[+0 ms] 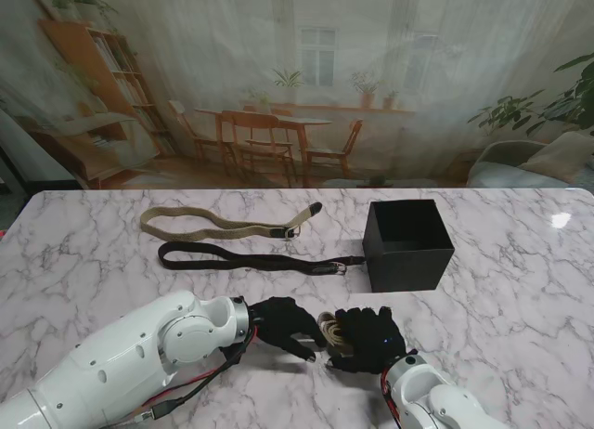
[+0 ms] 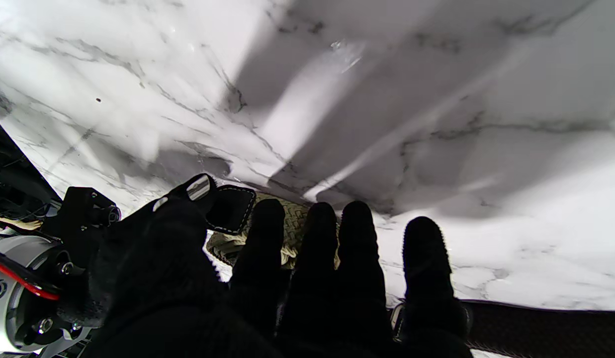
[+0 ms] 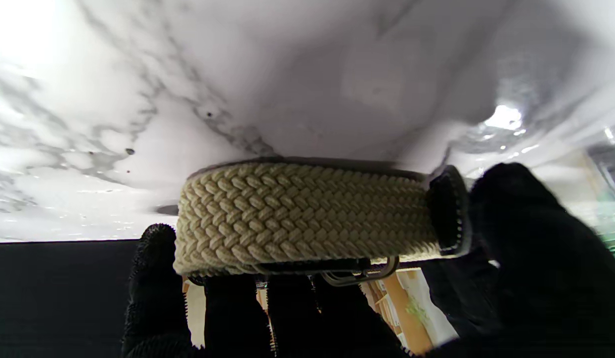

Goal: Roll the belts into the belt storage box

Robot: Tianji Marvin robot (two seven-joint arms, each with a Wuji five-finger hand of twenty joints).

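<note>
The right hand (image 1: 368,337) is grasping the rolled braided belt (image 3: 307,219), keeping its coil tight; the left hand (image 1: 283,322), fingers spread and holding nothing, is steadying it alongside.

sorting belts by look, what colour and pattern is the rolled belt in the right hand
Cream braided weave with a dark end tab, on the rolled woven belt; clearest in the right wrist view.

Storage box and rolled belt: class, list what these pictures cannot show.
- Black storage box: in the stand view its floor is too dark to see.
- Rolled woven belt: in the stand view mostly hidden between the left robot hand and the right robot hand.
- Buckle: in the right wrist view partly hidden behind the roll.
</note>
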